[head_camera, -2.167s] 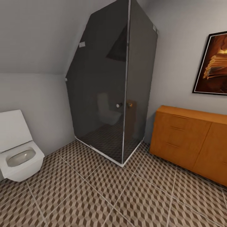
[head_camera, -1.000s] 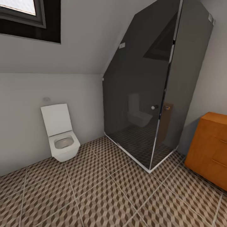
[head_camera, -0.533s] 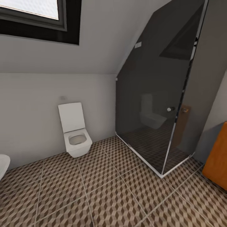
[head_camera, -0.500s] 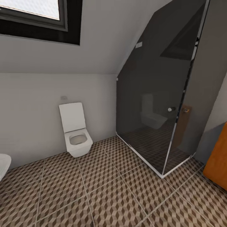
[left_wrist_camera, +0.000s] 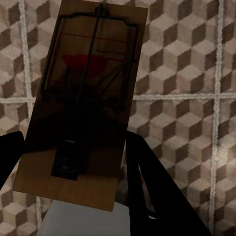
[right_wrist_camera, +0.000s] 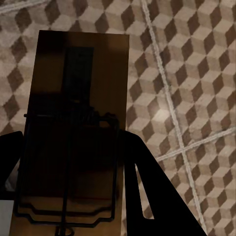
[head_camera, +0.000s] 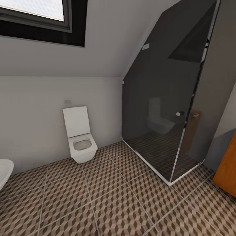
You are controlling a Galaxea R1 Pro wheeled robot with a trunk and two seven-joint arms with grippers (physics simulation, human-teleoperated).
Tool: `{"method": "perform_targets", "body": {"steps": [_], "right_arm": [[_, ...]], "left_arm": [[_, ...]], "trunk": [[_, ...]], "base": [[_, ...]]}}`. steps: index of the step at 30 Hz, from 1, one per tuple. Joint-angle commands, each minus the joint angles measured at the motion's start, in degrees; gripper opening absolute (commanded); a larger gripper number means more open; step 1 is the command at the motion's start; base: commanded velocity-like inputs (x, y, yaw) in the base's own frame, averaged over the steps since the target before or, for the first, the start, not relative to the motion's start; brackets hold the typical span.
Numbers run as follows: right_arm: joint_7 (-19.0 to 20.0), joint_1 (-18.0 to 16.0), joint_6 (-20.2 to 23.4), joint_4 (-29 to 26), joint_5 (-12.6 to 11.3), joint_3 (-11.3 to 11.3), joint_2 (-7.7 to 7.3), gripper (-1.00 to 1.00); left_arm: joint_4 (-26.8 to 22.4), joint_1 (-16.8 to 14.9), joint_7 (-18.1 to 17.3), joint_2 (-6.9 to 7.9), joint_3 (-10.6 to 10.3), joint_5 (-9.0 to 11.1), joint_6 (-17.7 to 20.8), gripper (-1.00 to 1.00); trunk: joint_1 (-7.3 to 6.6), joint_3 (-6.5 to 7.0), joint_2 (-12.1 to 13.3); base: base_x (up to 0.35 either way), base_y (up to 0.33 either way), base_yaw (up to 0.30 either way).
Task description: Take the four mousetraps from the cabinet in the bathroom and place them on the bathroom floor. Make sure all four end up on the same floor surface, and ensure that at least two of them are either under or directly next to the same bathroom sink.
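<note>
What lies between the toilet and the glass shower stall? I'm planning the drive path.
In the head view, bare patterned bathroom floor and grey wall separate the toilet from the shower stall.

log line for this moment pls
phase: carrying | left gripper: mousetrap held | right gripper: mousetrap held | head view: toilet, shower, cabinet edge

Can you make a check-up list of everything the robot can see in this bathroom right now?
Surface: bathroom floor, cube-pattern tiles with pale grout.
Job's things: one mousetrap held in the left gripper; another mousetrap held in the right gripper; an edge of the orange-brown cabinet at the head view's right.
Clutter: nothing seen.
Grippers: both shut on a mousetrap, above the tiles.
Cables: nothing seen.
Surroundings: white toilet, dark glass shower cabin, window, a white rim at left.
</note>
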Motion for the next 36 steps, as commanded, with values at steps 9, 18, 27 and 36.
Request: {"method": "perform_targets", "body": {"steps": [9,18,27,36], "right_arm": [[0.0,-0.1,0.1,0.1,0.3,-0.2,-0.03,-1.0],[-0.1,-0.1,0.2,0.1,0.3,-0.2,-0.02,-1.0],[0.1,-0.1,0.3,0.1,0.3,-0.2,-0.01,-1.0],[0.2,-0.1,0.7,0.1,0.3,-0.2,0.0,-1.0]], "left_arm": [[0.0,0.0,0.1,-0.05,0.4,-0.6,0.2,-1.0],[0.0,0.0,0.0,-0.17,0.4,-0.9,0.3,-1.0],[0.0,0.0,0.0,-0.1,0.4,-0.8,0.3,-1.0],[0.0,0.0,0.0,-0.01,0.4,-0.7,0.3,-1.0]], "trunk": [[-0.01,-0.06,0.0],[-0.01,-0.06,0.0],[-0.01,-0.06,0.0],[-0.01,-0.06,0.0]], "base": [[0.028,0.0,0.0],[0.27,0.0,0.0],[0.319,0.0,0.0],[0.322,0.0,0.0]]}}
